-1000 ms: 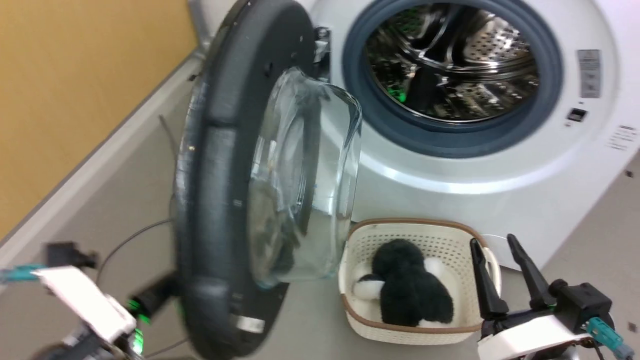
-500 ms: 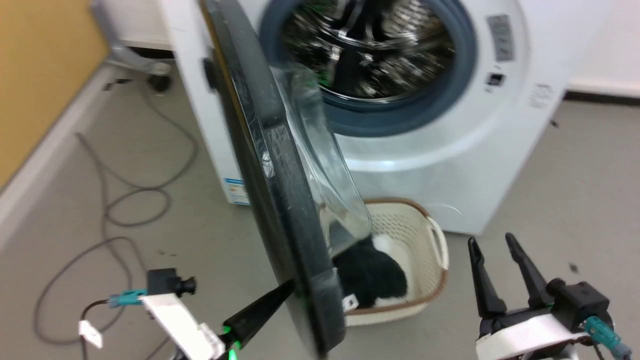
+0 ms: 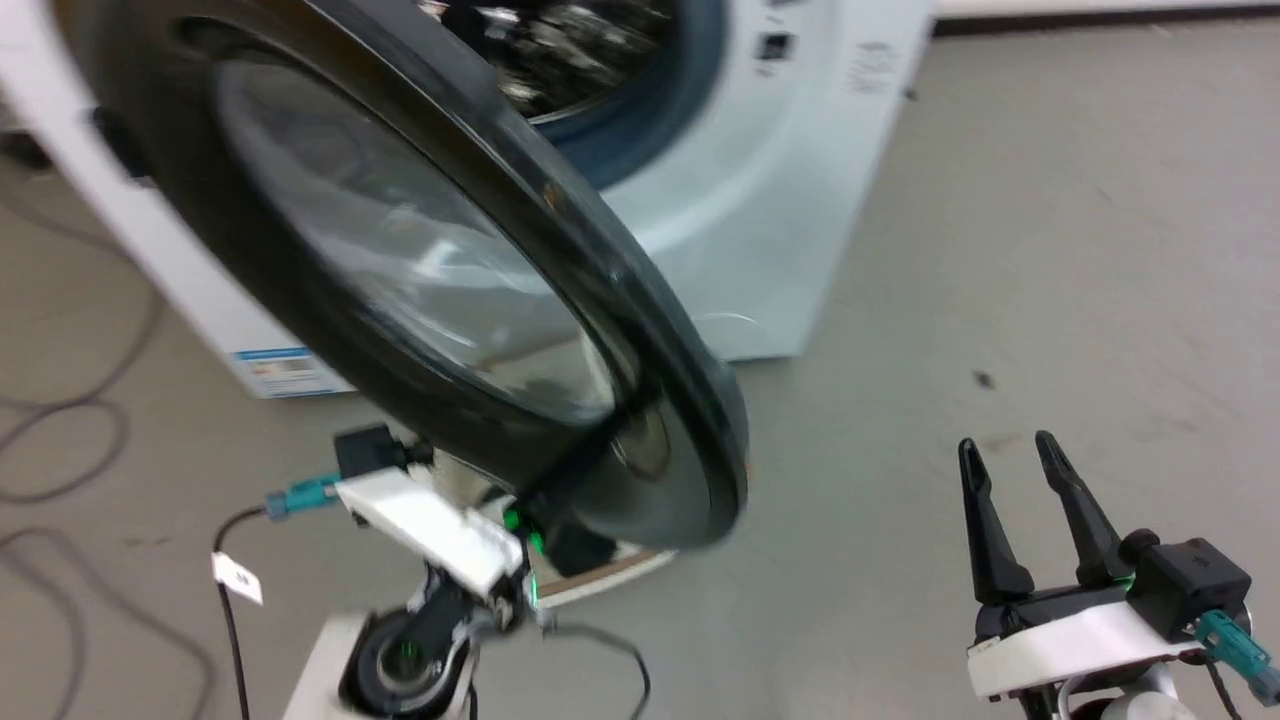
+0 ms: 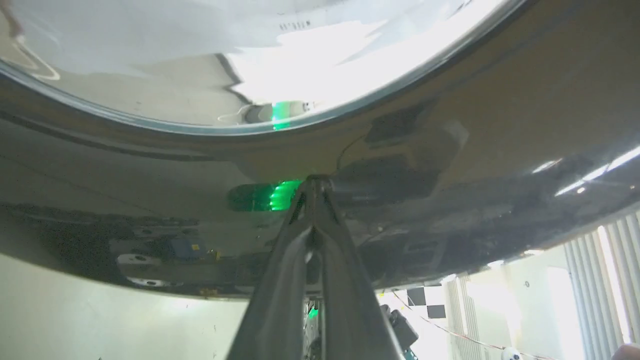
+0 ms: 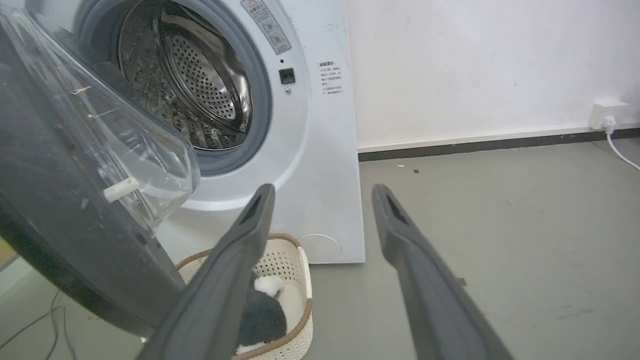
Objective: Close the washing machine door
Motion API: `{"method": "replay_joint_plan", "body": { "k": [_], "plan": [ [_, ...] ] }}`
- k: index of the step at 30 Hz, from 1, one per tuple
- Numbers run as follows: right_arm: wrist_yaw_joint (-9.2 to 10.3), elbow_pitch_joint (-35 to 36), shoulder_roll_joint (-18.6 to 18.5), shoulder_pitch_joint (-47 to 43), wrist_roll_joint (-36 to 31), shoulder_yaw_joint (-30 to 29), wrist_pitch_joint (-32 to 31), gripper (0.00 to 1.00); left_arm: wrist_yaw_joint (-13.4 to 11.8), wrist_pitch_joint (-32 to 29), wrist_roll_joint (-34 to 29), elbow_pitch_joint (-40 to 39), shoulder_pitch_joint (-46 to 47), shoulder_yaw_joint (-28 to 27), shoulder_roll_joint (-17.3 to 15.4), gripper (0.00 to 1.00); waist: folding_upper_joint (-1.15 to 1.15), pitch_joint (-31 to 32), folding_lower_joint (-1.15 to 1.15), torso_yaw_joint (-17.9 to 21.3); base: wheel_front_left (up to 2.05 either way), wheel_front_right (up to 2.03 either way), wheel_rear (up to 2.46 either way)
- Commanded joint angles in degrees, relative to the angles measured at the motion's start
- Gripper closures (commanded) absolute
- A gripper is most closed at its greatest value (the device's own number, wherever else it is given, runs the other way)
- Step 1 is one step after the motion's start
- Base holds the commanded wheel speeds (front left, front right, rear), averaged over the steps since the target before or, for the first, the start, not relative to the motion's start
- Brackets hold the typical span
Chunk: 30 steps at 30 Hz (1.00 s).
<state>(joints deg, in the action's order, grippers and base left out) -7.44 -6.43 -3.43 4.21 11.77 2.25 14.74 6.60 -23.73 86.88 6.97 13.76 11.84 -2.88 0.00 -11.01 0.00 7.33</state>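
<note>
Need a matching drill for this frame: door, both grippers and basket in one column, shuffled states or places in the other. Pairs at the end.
Column one:
1. washing machine door
2. left gripper
3. right gripper
4. basket

Column two:
A. open, nothing between its fingers
B. on the floor in front of the washing machine, black-and-white soft thing inside
C. part-way open, swung out from the front
D. shut, tips against the door's dark rim

Pairs: 1-C, 2-D, 3-A, 4-B.

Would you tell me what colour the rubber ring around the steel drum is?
Dark grey; the rubber ring shows best in the right wrist view.
</note>
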Motion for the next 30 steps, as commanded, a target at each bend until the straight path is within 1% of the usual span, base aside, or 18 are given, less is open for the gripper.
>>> {"method": "replay_joint_plan", "body": {
  "k": [1,5,8,10,13,17,22,24,26,28,30],
  "plan": [
    [-0.05,0.31,0.23,1.02,0.39,0.02,0.26,0.0,0.46,1.91,-0.37,1.01,2.41,0.23,0.0,1.0,0.0,-2.76,0.0,4.48,0.0,0.0,0.0],
    [-0.05,0.35,0.4,1.41,0.85,0.07,0.26,0.0,0.64,7.48,-2.21,4.21,7.47,1.11,0.0,1.0,0.0,-3.55,0.0,7.83,0.0,0.0,0.0],
    [-0.05,0.31,0.48,1.53,1.3,0.11,0.26,0.0,0.72,11.63,-3.41,7.17,11.39,1.43,0.0,1.0,0.0,-3.69,0.0,9.59,0.0,0.0,0.0],
    [-0.05,0.35,0.51,1.43,1.5,0.21,0.26,0.0,0.76,14.26,-4.35,9.45,14.1,1.91,0.0,1.0,0.0,-3.72,0.0,10.26,0.0,0.0,0.0],
    [-0.05,0.4,0.53,1.23,2.12,0.43,0.26,0.0,0.71,18.46,-4.12,13.42,18.29,2.87,0.0,1.0,0.0,-3.74,0.0,10.67,0.0,0.0,0.0],
    [-0.05,0.23,0.54,1.42,2.61,1.0,0.26,0.0,0.45,21.92,-3.18,18.53,23.57,5.39,0.0,1.0,0.0,-3.94,0.0,10.75,0.0,0.0,0.0],
    [-0.05,0.49,0.55,1.51,2.9,1.04,0.26,0.0,0.68,23.63,-3.09,22.41,25.53,8.3,0.0,1.0,0.0,-3.33,0.0,9.33,0.0,0.0,0.0],
    [-0.05,0.76,0.55,1.2,2.8,0.8,0.26,0.0,0.79,23.53,-3.76,22.74,24.59,9.56,-0.07,1.0,0.0,-2.67,0.0,8.12,0.0,0.0,0.0],
    [-0.05,0.95,0.55,0.88,2.53,0.64,0.26,0.0,0.84,22.41,-3.37,21.17,22.78,10.78,-0.18,1.0,0.0,-1.78,0.0,6.71,0.0,0.0,0.0],
    [-0.05,1.04,0.55,0.49,2.07,0.38,0.26,0.0,0.86,21.63,-4.07,18.59,20.2,12.48,-1.46,1.0,0.0,-0.69,0.0,5.06,0.0,0.0,0.0],
    [-0.05,1.08,0.55,0.11,1.56,0.14,0.26,0.0,0.87,22.31,-7.58,15.94,17.53,15.35,-4.14,1.0,0.0,0.48,0.0,3.35,0.0,0.0,0.0]
  ]
}}
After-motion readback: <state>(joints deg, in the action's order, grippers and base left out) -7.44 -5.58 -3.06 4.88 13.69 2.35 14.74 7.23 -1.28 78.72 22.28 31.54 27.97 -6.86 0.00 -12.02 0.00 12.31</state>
